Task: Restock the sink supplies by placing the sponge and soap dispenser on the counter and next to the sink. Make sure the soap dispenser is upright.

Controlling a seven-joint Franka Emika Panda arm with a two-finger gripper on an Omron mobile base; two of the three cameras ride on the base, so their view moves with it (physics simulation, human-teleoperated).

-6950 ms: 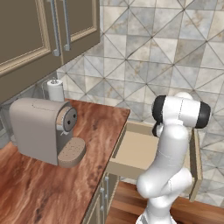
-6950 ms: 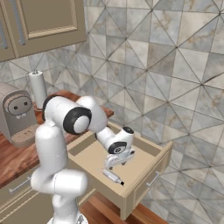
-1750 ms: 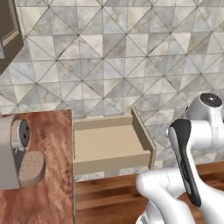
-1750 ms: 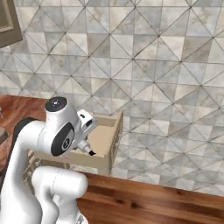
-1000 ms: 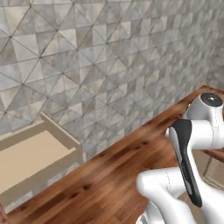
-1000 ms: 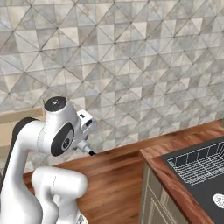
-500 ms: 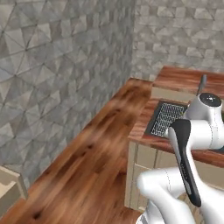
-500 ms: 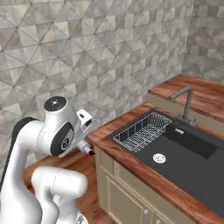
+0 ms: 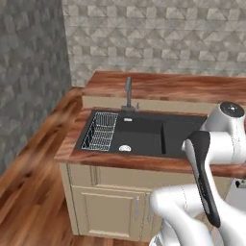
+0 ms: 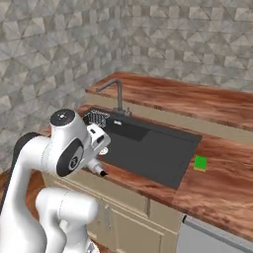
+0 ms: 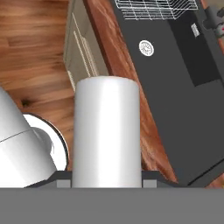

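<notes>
My gripper hangs in front of the counter's front edge, in front of the sink, shut on the soap dispenser, a white cylinder with a dark tip. In the hand view the soap dispenser stands between the fingers of the gripper. A green sponge lies flat on the counter just right of the sink. The black sink has a gooseneck faucet and a wire rack in its left basin.
Beige cabinets stand under the counter, with wood floor to the left and a grey tiled wall behind. A grey appliance front sits under the counter at the right. My own arm blocks the counter's right part.
The base has swung round, so the sink has come further into view, still at an angle. The gripper has kept its hold on the soap dispenser.
</notes>
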